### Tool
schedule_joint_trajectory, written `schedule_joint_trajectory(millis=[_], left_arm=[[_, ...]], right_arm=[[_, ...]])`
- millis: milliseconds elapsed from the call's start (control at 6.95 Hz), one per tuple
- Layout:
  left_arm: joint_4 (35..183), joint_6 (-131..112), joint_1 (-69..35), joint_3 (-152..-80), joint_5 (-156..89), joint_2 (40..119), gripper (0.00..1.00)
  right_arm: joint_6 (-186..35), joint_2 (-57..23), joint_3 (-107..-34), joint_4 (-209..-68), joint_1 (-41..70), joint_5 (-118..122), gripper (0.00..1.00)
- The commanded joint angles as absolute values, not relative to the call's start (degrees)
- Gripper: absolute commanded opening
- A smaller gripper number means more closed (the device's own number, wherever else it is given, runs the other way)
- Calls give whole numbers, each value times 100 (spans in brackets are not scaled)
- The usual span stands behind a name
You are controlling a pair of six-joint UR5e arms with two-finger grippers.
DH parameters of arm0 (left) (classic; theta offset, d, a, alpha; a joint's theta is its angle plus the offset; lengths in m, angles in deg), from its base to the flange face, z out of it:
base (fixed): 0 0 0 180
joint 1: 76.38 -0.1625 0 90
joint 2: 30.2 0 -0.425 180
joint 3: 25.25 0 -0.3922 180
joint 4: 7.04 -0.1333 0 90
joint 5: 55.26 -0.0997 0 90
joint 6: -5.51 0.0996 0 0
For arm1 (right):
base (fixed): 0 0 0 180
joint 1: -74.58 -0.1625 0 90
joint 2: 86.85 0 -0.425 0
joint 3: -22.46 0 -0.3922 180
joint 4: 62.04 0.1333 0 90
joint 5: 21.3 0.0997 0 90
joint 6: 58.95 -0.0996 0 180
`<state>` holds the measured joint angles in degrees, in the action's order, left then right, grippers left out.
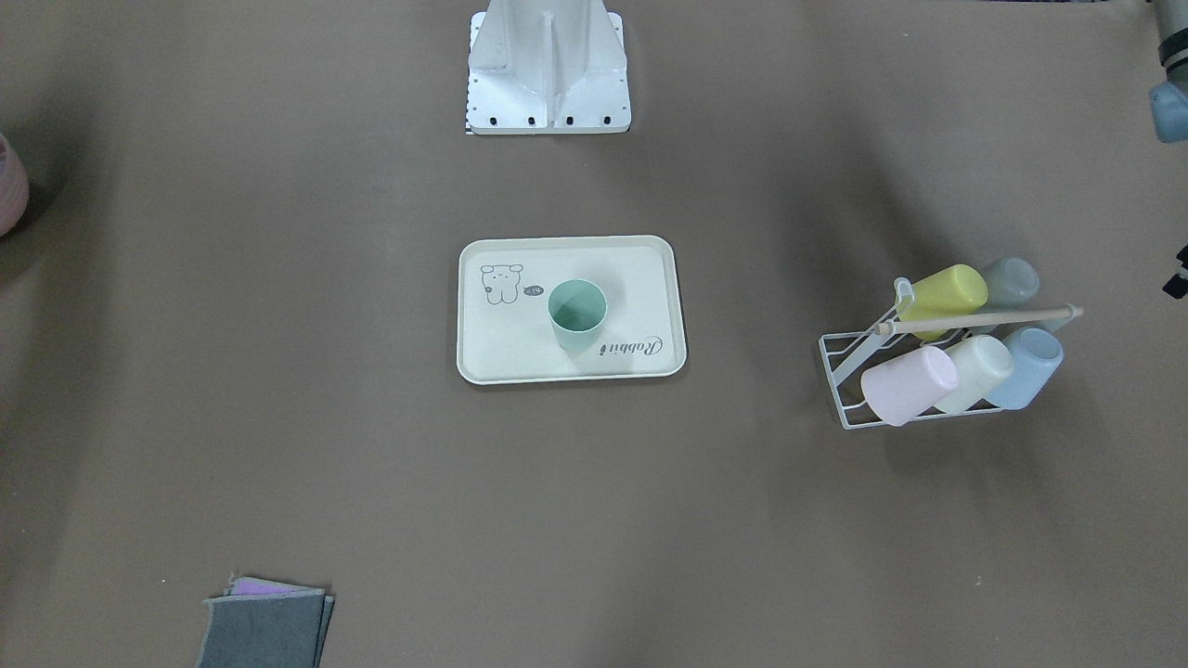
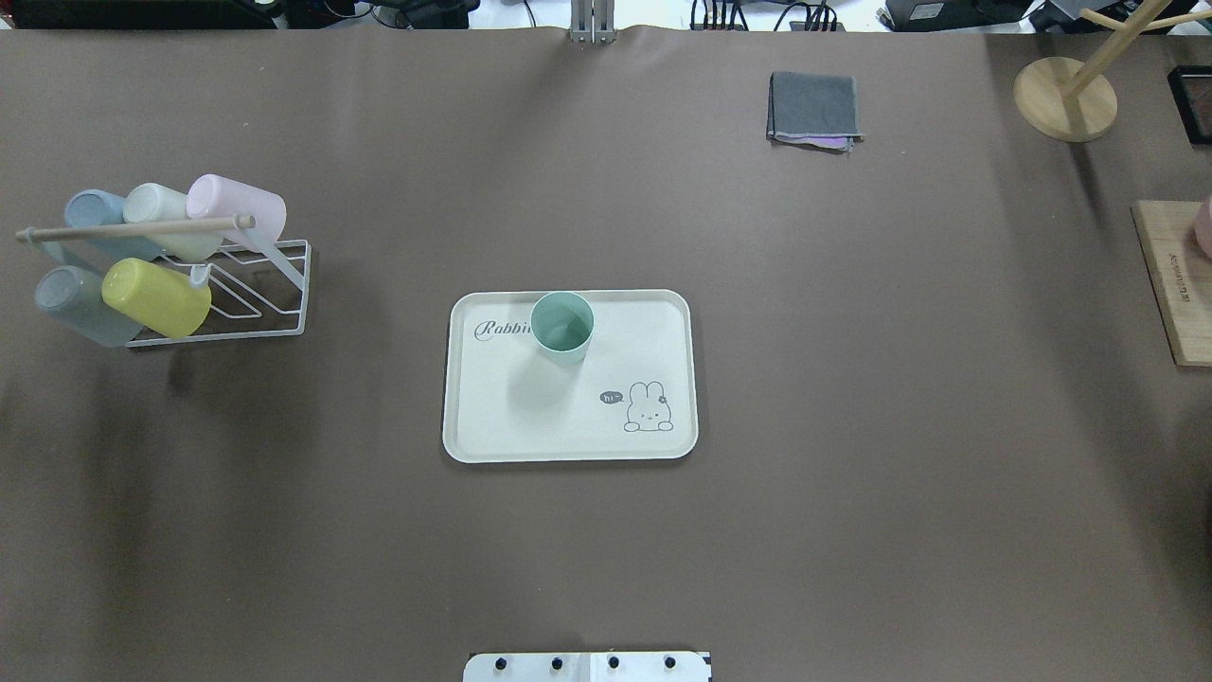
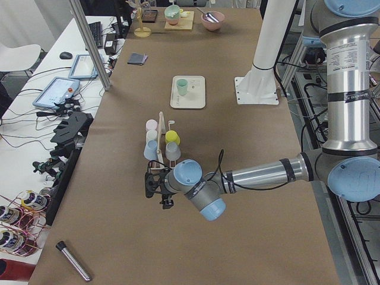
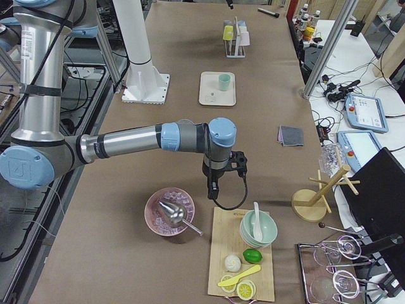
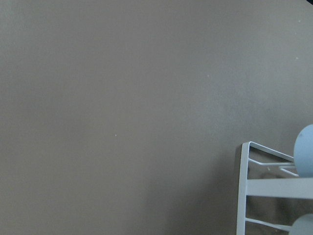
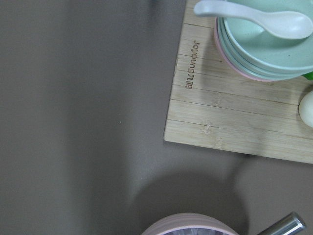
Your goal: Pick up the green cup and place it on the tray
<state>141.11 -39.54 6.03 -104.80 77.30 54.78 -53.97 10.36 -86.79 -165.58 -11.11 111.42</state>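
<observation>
The green cup (image 2: 562, 328) stands upright and open side up on the cream tray (image 2: 549, 421), on the tray's far half beside the "Rabbit" print; the front view shows the same cup (image 1: 576, 315) and tray (image 1: 520, 357). Neither gripper is near it. My left gripper (image 3: 155, 187) hovers low over the table at the left end, just past the cup rack, and shows clearly only in the left side view. My right gripper (image 4: 213, 187) points down near the pink bowl and the wooden board at the right end. Both are open.
A white wire rack (image 2: 284, 284) holding several cups, a yellow-green one (image 2: 156, 296) among them, stands at the left. Folded grey cloths (image 2: 814, 109) lie far right of centre. A wooden board (image 2: 1174, 284) with bowls, a mug tree base (image 2: 1065, 99) and a pink bowl (image 4: 169, 212) fill the right end.
</observation>
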Motion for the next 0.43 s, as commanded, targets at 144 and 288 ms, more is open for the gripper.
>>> schedule_joint_trajectory(millis=[144,288], left_arm=[[12694,-2974,1255,-10470,8536,6084,98],[12404,-2947,1308,-10479,8728,6198,98]], right_arm=[[-5395,1027,-8687,-16558,-1120,11141,100],[-5395,1027,-8687,-16558,-1111,11141,100]])
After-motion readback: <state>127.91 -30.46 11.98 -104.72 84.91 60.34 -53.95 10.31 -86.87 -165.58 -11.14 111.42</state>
